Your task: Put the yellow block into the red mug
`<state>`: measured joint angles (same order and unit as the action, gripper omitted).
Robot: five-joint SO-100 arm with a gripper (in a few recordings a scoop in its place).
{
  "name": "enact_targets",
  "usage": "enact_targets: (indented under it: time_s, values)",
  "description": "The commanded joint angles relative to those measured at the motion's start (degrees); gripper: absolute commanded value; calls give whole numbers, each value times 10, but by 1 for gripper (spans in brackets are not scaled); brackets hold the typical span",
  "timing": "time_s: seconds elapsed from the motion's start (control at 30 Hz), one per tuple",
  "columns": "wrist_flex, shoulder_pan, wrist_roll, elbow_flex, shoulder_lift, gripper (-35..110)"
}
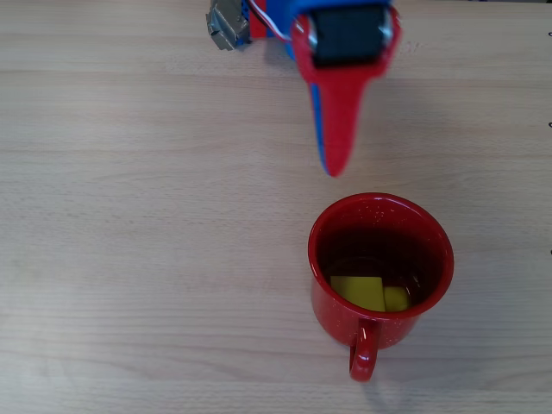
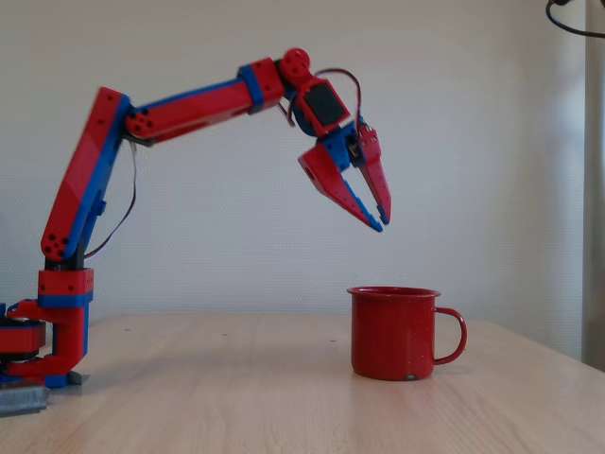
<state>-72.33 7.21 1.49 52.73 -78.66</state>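
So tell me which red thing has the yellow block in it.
The red mug with the loop handle, standing on the table: the yellow block lies inside. The red gripper above holds nothing.

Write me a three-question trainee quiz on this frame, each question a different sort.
1. True or false: the yellow block lies inside the red mug.
2. In the fixed view, the gripper is: A) inside the mug, B) raised above the mug, C) resting on the table.
3. Fill in: in the overhead view the mug's handle points toward the ____ edge of the picture.

Key: 1 true; 2 B; 3 bottom.
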Motion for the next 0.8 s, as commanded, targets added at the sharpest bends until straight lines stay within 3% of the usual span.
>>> enact_targets:
  time_s: [0.0, 0.3, 0.77]
  values:
    - [21, -12, -12, 63, -126, 0]
    - [50, -77, -33, 309, -357, 0]
    - [78, -94, -4, 657, -636, 0]
